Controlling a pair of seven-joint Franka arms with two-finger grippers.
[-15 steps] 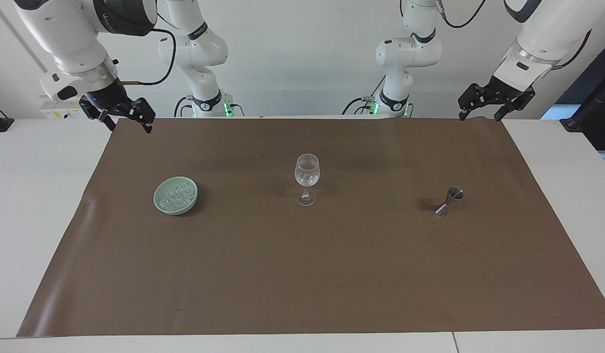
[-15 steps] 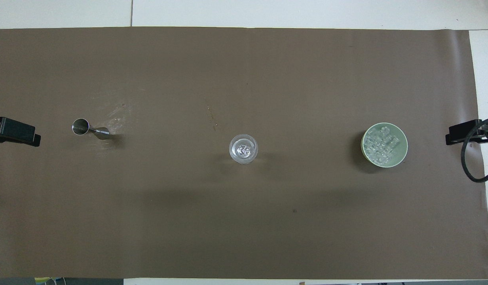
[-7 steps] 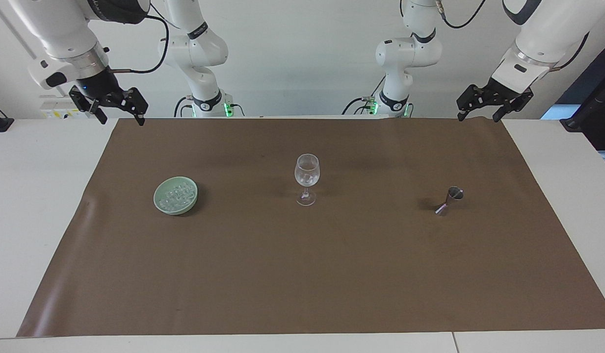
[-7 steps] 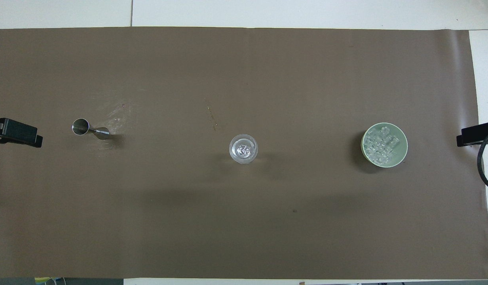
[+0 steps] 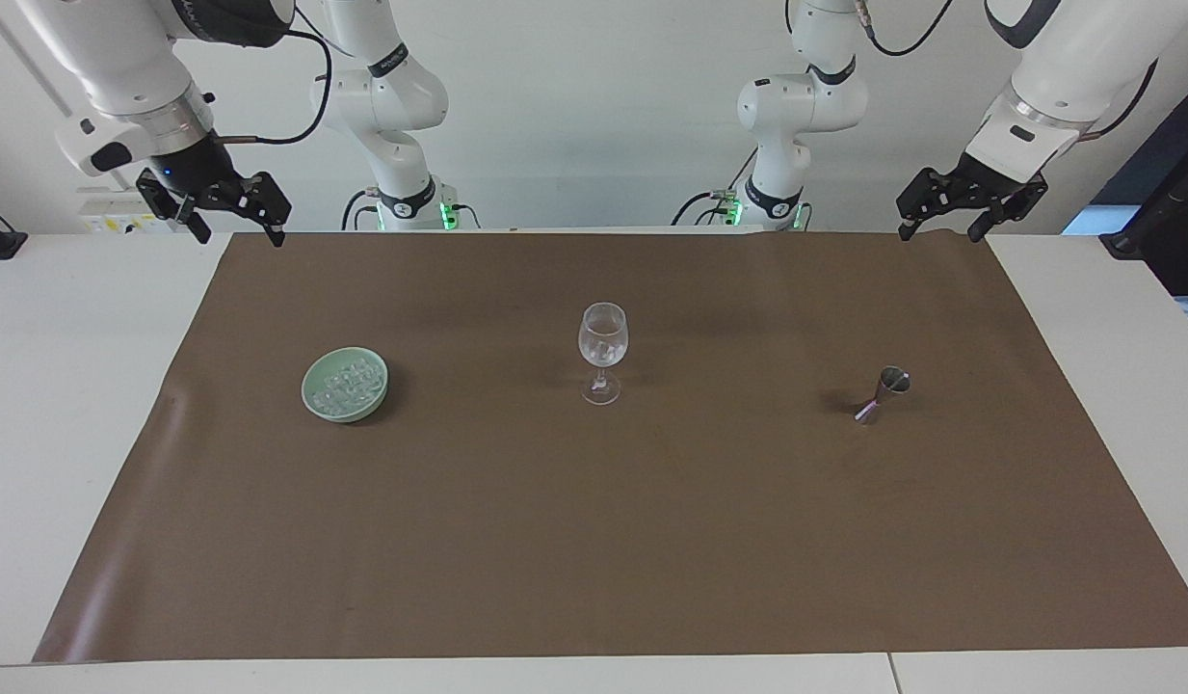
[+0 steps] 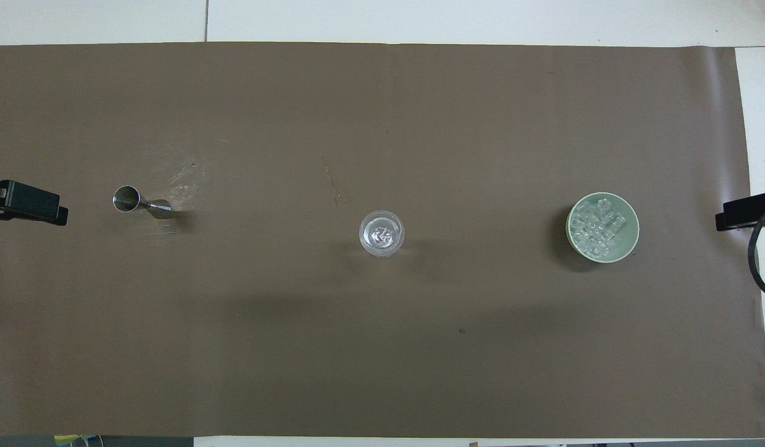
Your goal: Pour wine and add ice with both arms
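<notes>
Facing view: wine glass [image 5: 603, 349] already has ice [image 5: 603, 347] in it, so looks basically done; left gripper [image 5: 943, 214] and right gripper [image 5: 229, 213] hang toward the bench ends either side of it, fingers wide, holding nothing.

Brown mat [image 5: 594, 540]; pale green bowl [image 5: 311, 403]; clear ice [image 5: 349, 384] and wine glass [image 5: 603, 337]; silver jigger [image 5: 883, 393]; white table [image 5: 64, 386].
</notes>
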